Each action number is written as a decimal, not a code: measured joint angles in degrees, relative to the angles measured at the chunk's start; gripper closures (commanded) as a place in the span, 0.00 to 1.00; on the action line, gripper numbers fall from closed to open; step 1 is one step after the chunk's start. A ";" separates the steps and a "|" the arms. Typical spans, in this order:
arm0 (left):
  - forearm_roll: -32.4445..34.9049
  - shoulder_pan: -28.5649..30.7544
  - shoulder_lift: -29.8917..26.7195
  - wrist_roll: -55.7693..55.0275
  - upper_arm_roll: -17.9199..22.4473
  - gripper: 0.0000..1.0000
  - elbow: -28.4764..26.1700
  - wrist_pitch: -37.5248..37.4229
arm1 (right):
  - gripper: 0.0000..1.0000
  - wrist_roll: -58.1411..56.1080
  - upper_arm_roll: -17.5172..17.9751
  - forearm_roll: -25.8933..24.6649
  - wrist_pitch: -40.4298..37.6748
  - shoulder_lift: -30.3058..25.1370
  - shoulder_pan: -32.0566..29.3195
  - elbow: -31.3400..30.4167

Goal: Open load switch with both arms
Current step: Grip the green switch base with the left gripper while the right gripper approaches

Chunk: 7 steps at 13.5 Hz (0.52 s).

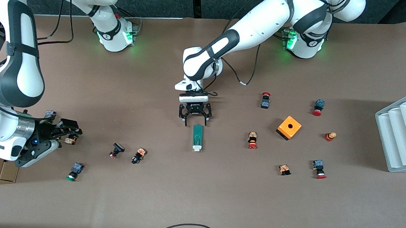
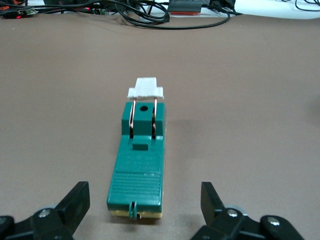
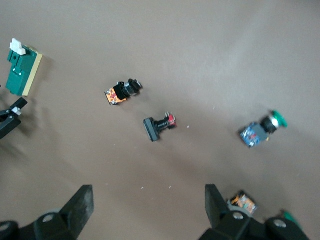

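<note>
Lying flat near the middle of the tabletop (image 1: 218, 201), the load switch (image 1: 197, 138) points its white sliding piece (image 2: 145, 88) toward the front camera and its plain green end toward the robots' bases; it looks like a small, stiff, hard-plastic block, probably light enough to skate across the smooth brown surface if pushed from one side only; two thin copper-coloured bars (image 2: 131, 120) run from the white piece into the green body, and they look like the fragile part, so I would keep fingers off them; the long flat green sides seem the safest place to clamp and steady the body, while the white piece, with its small side ears, is the natural part for the second arm to pinch and draw away; the left tool (image 1: 195, 118) hangs just over the tabletop at the switch's green end, fingers spread wide on either side of its line and holding nothing, not yet touching it; the right tool (image 1: 66, 130) is well apart toward the right arm's end of the tabletop, low over a cluster of small push buttons (image 1: 139, 155), also wide open and empty; an orange box (image 1: 289, 127) and more buttons lie toward the left arm's end
</note>
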 measured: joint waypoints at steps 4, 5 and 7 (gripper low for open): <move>6.77 0.01 1.78 -6.50 0.32 0.10 0.00 -0.27 | 0.01 -8.55 -0.31 0.00 1.28 1.59 -0.07 0.00; 7.55 0.01 2.19 -7.43 0.32 0.13 -0.04 -0.50 | 0.01 -9.52 -0.25 0.00 1.55 1.92 -0.01 0.01; 8.13 -0.02 2.81 -7.92 0.31 0.14 -0.29 -1.93 | 0.01 -10.60 -0.07 0.00 1.99 2.32 0.41 0.13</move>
